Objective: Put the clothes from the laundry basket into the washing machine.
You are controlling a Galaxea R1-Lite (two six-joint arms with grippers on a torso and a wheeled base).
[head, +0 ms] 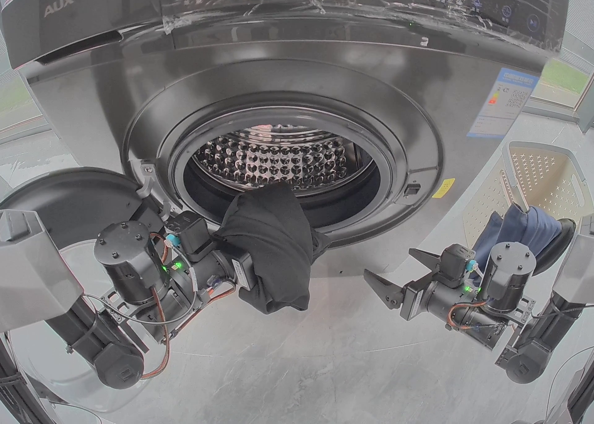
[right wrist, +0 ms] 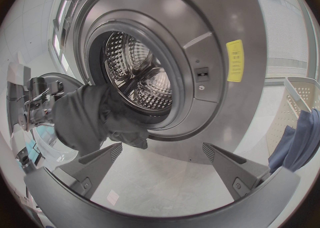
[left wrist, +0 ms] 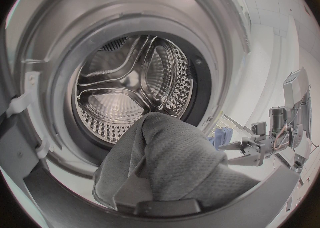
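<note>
The washer stands with its door swung open to the left. The left claw is before the lower left edge of the opening, and a black cloth hangs over it. The top of the cloth reaches the opening's lower rim, and the rest hangs outside above the floor. The cloth covers the claw's tip, but the claw is clenched on it.

The head view shows only the dimpled back part of the drum. The left wrist view looks over the black cloth straight into the drum and shows its raised ribs. The right wrist view gives the side: the black cloth is in front of the opening, outside the drum. Whether it touches the rim, I cannot tell.

The right claw is released, jaws wide apart, low before the washer's right front. The basket stands on the floor by the washer's right front corner, with a blue cloth over its near rim. The right arm hides the lower part of the basket. A yellow sticker by the latch is plain in the right wrist view, but its print is too small to read.
</note>
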